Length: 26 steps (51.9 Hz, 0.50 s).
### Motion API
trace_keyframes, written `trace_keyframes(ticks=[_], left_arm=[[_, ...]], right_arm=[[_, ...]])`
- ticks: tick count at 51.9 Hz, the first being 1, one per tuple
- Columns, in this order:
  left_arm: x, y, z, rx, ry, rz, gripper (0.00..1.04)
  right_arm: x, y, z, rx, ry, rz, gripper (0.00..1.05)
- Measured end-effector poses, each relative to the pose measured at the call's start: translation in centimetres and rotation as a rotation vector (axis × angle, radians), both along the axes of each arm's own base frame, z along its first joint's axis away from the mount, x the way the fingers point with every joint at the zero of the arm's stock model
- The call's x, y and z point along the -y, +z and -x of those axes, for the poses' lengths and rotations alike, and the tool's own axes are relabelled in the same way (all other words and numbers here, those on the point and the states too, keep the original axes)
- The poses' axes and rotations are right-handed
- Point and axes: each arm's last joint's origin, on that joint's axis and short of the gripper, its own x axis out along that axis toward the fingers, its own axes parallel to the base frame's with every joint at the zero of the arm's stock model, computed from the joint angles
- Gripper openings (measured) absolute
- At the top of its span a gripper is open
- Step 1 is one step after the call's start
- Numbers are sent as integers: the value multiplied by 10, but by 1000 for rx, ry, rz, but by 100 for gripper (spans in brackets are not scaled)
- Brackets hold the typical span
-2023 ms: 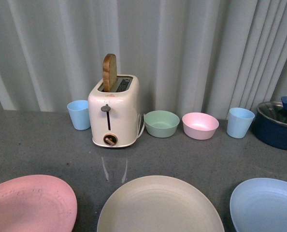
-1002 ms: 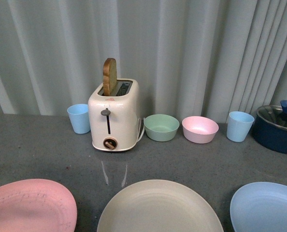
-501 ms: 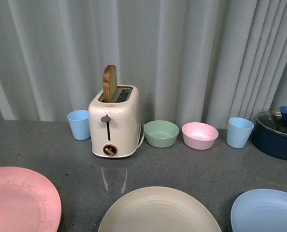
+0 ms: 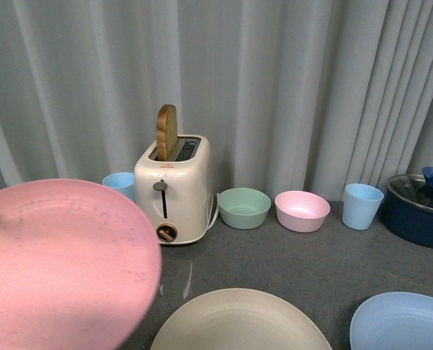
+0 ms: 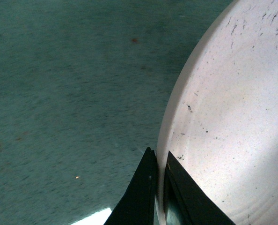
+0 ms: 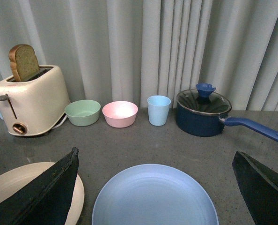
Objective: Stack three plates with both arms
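Our left gripper [image 5: 158,161] clamps the pink plate [image 4: 63,262] at its rim between the jaws, seemingly airborne; our right gripper [image 6: 155,157] gapes wide.

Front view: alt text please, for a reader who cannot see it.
A raised pink plate fills the lower left, partly hiding a toaster holding bread. A cream plate and a blue plate lie on the grey table; behind stand a green bowl, a pink bowl, a blue cup and a pot.

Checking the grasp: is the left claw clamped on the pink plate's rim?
Yes, the left claw pinches the pink plate by its rim, from both sides.
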Motion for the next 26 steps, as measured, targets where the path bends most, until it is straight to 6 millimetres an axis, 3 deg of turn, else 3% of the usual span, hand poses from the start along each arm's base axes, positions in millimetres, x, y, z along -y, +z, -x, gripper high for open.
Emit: trace_keyframes(ticks=[14, 22, 26], left_arm=[[127, -21, 18, -54, -255, 0, 3], [169, -34, 17, -88, -315, -9, 3], [180, -40, 11, -104, -313, -12, 3]], right_arm=[[0, 0, 0, 0, 0, 0, 97], [0, 0, 0, 0, 0, 0, 97], [0, 0, 0, 0, 0, 0, 97]])
